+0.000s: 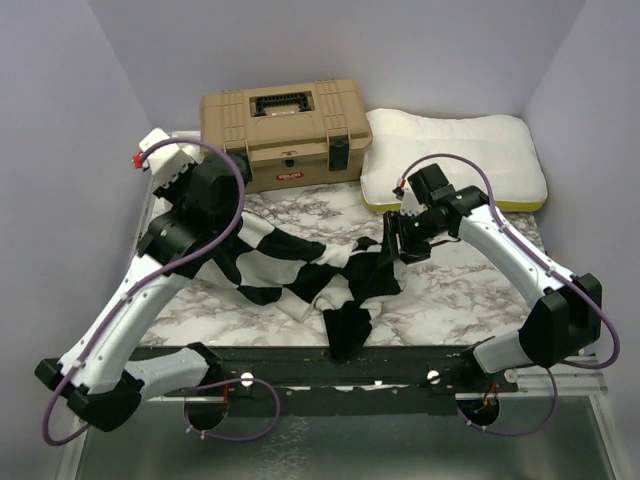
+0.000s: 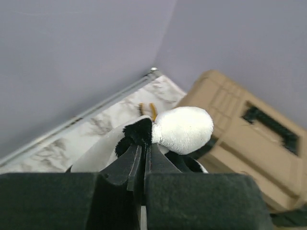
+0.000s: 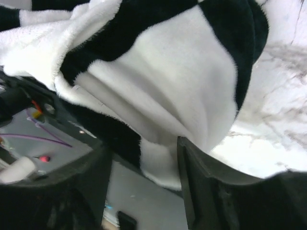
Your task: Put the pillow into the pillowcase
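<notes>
The black-and-cream checkered pillowcase [image 1: 300, 265] lies stretched across the marble table, one end lifted at the left and a corner hanging over the front edge. My left gripper [image 1: 222, 215] is shut on a bunched fold of it. In the left wrist view the pillowcase [image 2: 184, 129] bulges just past the closed gripper [image 2: 144, 151]. My right gripper [image 1: 395, 240] sits at the cloth's right end with its jaws apart. In its wrist view the pillowcase [image 3: 158, 81] drapes loosely between the fingers [image 3: 201, 177]. The white pillow [image 1: 455, 155] lies at the back right, untouched.
A tan toolbox [image 1: 285, 130] stands at the back, left of the pillow and close behind my left gripper; the toolbox [image 2: 249, 139] also shows in the left wrist view. Lavender walls close in on three sides. The marble table [image 1: 460, 285] shows bare in front of the pillow.
</notes>
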Robot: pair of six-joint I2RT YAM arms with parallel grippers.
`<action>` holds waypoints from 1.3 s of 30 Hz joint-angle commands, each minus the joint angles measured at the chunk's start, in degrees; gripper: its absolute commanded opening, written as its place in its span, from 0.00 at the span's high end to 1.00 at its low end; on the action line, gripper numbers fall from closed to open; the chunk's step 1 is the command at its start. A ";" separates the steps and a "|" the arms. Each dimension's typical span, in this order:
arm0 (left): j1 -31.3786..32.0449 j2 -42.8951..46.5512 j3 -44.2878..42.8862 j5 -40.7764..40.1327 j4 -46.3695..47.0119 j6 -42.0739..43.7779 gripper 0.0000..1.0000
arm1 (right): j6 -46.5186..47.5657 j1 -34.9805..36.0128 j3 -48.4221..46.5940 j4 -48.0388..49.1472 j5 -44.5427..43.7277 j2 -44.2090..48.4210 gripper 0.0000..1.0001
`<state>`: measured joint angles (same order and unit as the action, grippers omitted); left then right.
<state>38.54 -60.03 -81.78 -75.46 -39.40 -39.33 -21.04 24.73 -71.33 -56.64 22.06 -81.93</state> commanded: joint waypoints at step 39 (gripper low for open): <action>20.00 -35.18 6.78 43.95 -8.06 -5.95 0.20 | -0.23 -7.27 6.99 10.44 6.65 -7.78 0.02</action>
<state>58.63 -93.49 -75.40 -22.92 -45.76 -45.04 -22.00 17.87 -64.18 -47.18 26.81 -91.77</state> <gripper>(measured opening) 0.830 0.975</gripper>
